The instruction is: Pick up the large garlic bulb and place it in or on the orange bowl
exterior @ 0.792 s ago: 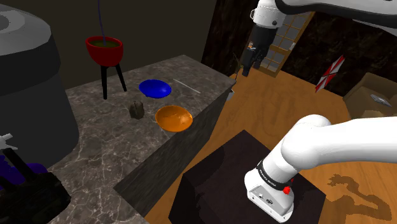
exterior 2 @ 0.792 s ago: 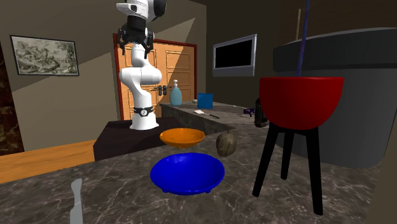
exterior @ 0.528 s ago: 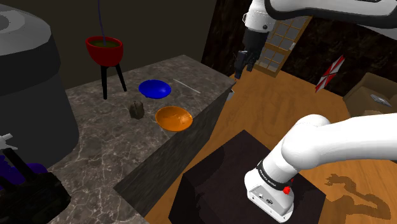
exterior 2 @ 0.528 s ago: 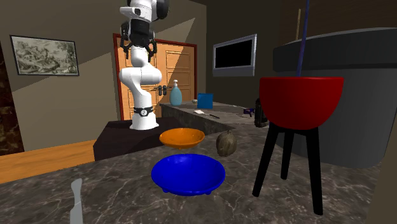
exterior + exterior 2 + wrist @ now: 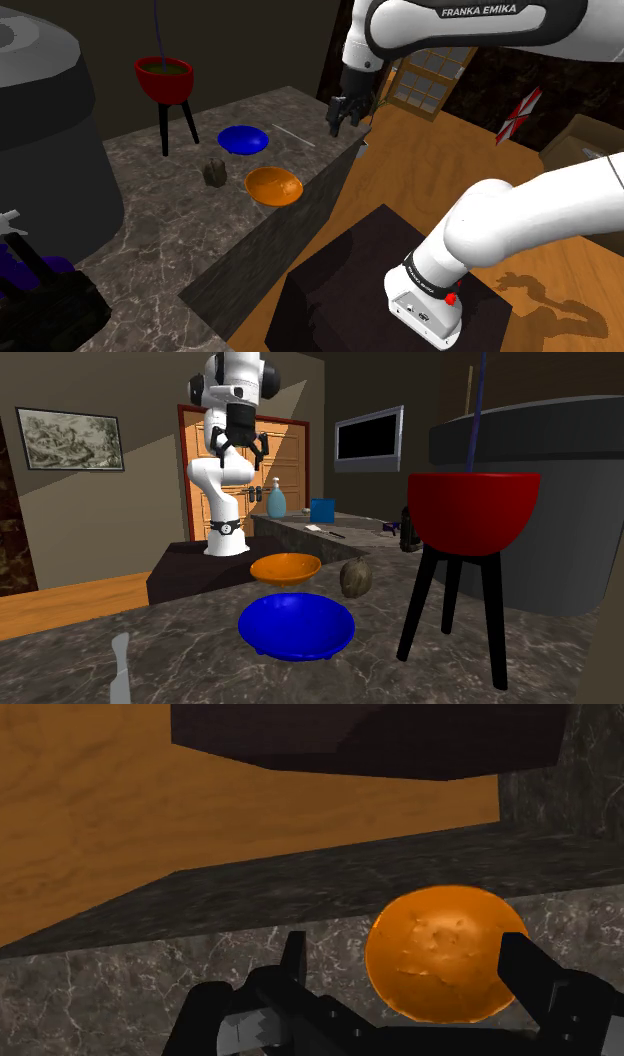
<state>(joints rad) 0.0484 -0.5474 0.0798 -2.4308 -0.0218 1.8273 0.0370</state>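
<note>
The garlic bulb (image 5: 213, 172) is a dark brown-grey lump on the marble counter (image 5: 150, 225), just off the orange bowl (image 5: 272, 185) toward the shoulder view's left. In the second exterior view the bulb (image 5: 356, 579) sits to the right of the orange bowl (image 5: 286, 567). My gripper (image 5: 343, 115) hangs open and empty in the air above the counter's far corner, well apart from both. It also shows high up, fingers spread (image 5: 238, 450). Through the wrist view the orange bowl (image 5: 440, 952) lies far below between my open fingers (image 5: 525, 966).
A blue bowl (image 5: 245, 139) sits behind the orange one. A red pot on black legs (image 5: 163, 80) stands at the counter's back. A thin pale utensil (image 5: 295, 135) lies near the far edge. A big grey vessel (image 5: 45, 120) crowds the left; the dark stand (image 5: 360, 270) is below.
The arm has swung down and toward the shoulder view's left, bringing the gripper from over the floor to above the counter's corner. The fingers stayed open. Nothing on the counter moved.
</note>
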